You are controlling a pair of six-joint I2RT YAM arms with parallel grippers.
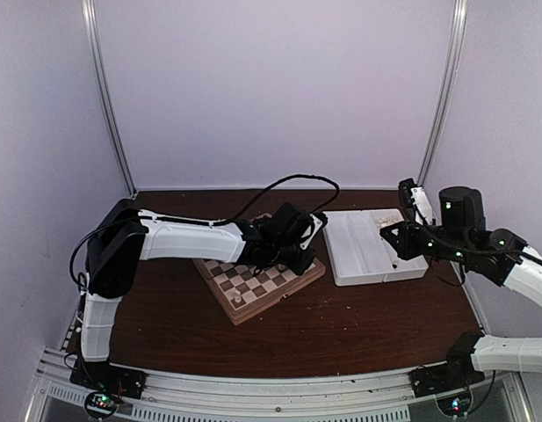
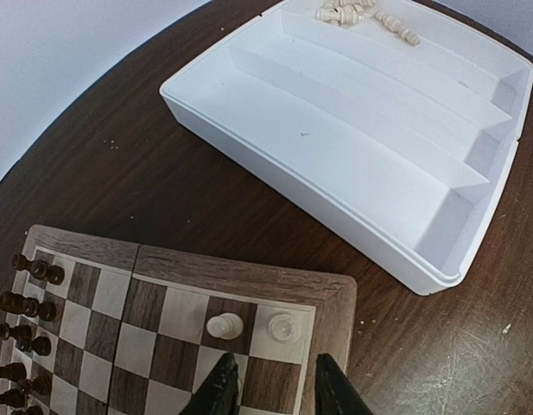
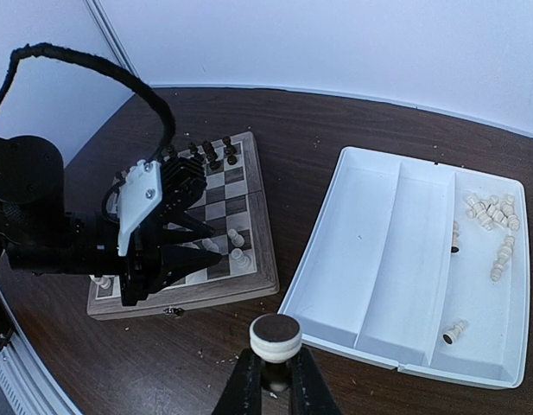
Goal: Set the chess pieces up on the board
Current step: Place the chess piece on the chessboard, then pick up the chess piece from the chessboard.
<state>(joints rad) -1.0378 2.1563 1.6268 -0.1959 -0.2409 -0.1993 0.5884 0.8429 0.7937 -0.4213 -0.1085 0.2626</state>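
Note:
The board (image 1: 253, 283) lies left of centre with dark figures (image 2: 28, 303) along one side. Two cream chess pieces (image 2: 224, 326) (image 2: 282, 327) stand on its corner squares nearest the tray. My left gripper (image 2: 275, 385) hovers just behind them, open, with nothing between its fingers; the right wrist view shows it low over that corner (image 3: 175, 251). My right gripper (image 3: 276, 372) is shut on a cream chess piece (image 3: 276, 337), its round felt base facing the camera, above bare table in front of the tray. In the top view the right gripper (image 1: 389, 237) is over the tray.
A white tray (image 3: 396, 259) with long compartments sits right of the board. Several loose cream pieces (image 3: 491, 216) lie in its far compartment and one (image 3: 455, 331) near its front end. A black cable (image 1: 297, 180) arches over the left arm. Crumbs dot the brown table.

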